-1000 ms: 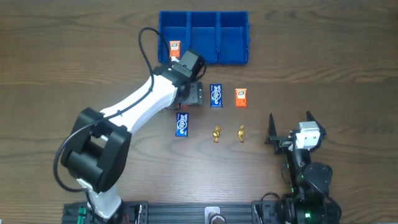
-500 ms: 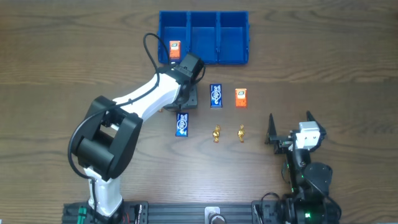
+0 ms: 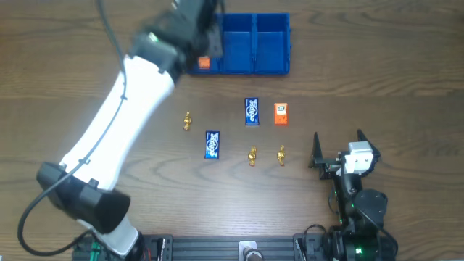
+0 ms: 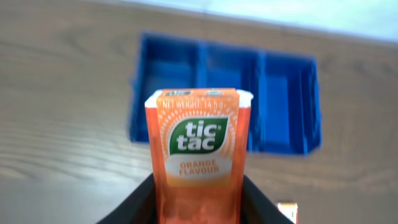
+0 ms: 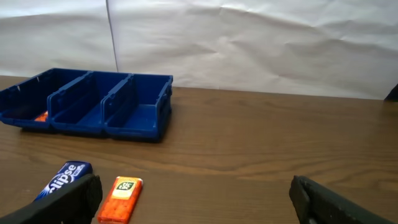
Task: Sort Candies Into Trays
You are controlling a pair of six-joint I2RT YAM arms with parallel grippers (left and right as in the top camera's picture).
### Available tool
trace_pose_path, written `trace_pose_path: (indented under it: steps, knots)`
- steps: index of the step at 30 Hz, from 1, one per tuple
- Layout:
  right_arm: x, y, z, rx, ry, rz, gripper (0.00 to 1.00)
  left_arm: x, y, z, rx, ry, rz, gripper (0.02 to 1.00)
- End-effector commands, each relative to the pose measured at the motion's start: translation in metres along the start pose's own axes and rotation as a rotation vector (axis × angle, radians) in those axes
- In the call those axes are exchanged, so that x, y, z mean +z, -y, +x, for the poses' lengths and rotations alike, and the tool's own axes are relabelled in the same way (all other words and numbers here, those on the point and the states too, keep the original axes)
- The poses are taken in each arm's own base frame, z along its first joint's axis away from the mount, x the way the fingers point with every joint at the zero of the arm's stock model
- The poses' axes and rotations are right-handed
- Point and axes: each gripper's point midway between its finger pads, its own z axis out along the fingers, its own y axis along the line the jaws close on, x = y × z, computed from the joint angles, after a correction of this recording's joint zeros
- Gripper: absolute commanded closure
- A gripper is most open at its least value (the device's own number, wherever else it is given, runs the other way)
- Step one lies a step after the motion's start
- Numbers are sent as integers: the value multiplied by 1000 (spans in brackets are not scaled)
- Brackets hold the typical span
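The left arm has swung up off the surface, and its tool [image 4: 200, 205] now squeezes an orange candy box [image 4: 198, 149], held upright in the air near the blue tray [image 4: 311, 106], so dropping it in is probably next, though which part is too blurry to tell.

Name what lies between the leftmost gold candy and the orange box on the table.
A blue pack lies between the leftmost gold candy and the orange box, close beside the box, as the top view shows.

Lab tabletop [image 3: 377, 72], white backdrop [image 5: 249, 43].
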Motion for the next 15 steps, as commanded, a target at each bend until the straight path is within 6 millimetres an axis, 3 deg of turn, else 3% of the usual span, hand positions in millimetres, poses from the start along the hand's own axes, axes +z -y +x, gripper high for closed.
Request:
trace_pose_path:
  steps: [1, 4, 7, 15]
  knots:
    - [0, -1, 2, -7, -6, -6, 3, 52, -21, -25, 58, -81, -87, 728]
    - [0, -1, 2, -7, -6, -6, 3, 91, -23, -16, 81, -155, -87, 730]
    - [0, -1, 2, -7, -6, -6, 3, 136, -33, 6, 88, -236, -95, 728]
    - [0, -1, 2, -7, -6, -6, 3, 172, -39, 27, 72, -306, -81, 713]
